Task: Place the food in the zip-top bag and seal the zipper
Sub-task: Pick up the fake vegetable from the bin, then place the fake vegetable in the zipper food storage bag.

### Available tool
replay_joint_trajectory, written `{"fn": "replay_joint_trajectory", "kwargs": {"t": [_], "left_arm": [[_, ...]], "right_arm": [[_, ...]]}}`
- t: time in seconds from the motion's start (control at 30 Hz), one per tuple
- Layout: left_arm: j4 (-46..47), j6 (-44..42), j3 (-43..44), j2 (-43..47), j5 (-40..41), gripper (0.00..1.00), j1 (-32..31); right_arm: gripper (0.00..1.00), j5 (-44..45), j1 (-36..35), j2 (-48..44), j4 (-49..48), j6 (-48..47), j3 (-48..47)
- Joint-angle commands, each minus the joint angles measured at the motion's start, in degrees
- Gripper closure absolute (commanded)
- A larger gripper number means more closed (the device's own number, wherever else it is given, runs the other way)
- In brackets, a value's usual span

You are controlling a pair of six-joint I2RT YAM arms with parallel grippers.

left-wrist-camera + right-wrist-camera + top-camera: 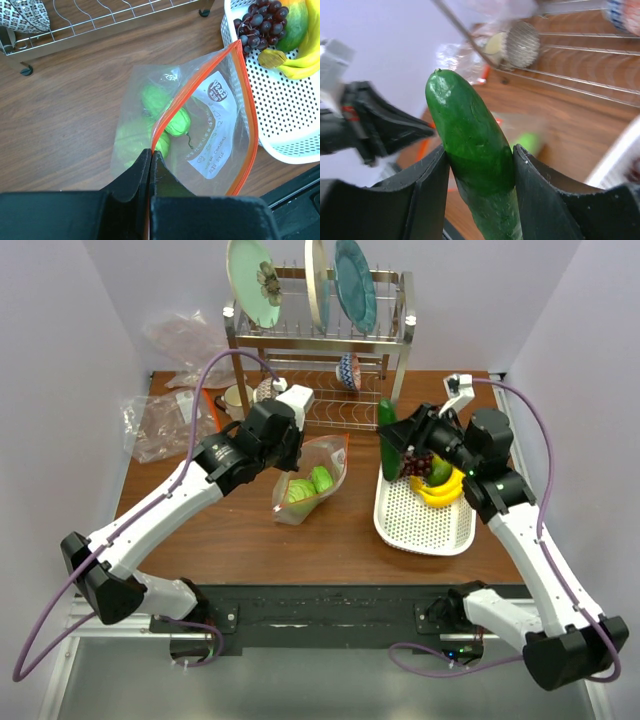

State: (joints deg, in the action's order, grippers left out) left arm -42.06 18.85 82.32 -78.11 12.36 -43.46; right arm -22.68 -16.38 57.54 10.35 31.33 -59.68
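Holding cucumber (470, 125) pinched between right gripper (480, 152) jaws; left gripper (151, 157) jaws pressed on zipper (246, 100). Risk: zip-top bag (220, 135) mouth narrow (one-sided hold), cucumber may snag rim, tug bag loose.

green cucumber (472, 150), clamped between jaws

Top & L-wrist cams: shared bag (335, 455)
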Motion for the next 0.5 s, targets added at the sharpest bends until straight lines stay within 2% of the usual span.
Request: {"fn": "replay_joint_trajectory", "kwargs": {"t": [0.0,0.17,0.3,0.47], "left_arm": [[0.9,0.2,2.8,-0.5,-0.5,1.0,0.3],[0.7,0.6,3.2,-0.9,-0.8,1.0,0.4],[0.5,0.8,3.5,-1.2,-0.5,1.0,0.4],[0.4,1.1,3.5,-1.2,-0.6,1.0,0.6]], "right_arm": [[0.71,-4.9,-4.7,4.5,-15.1,5.8,-2.6],[0.71,1.0,-13.5,7.2,-19.9,3.6,-4.7],[0.71,5.9,-16.0,8.4,-27.7,3.8,-2.2],[0.72,12.2,-18.9,10.9,-32.8,4.3,-0.5]]}}
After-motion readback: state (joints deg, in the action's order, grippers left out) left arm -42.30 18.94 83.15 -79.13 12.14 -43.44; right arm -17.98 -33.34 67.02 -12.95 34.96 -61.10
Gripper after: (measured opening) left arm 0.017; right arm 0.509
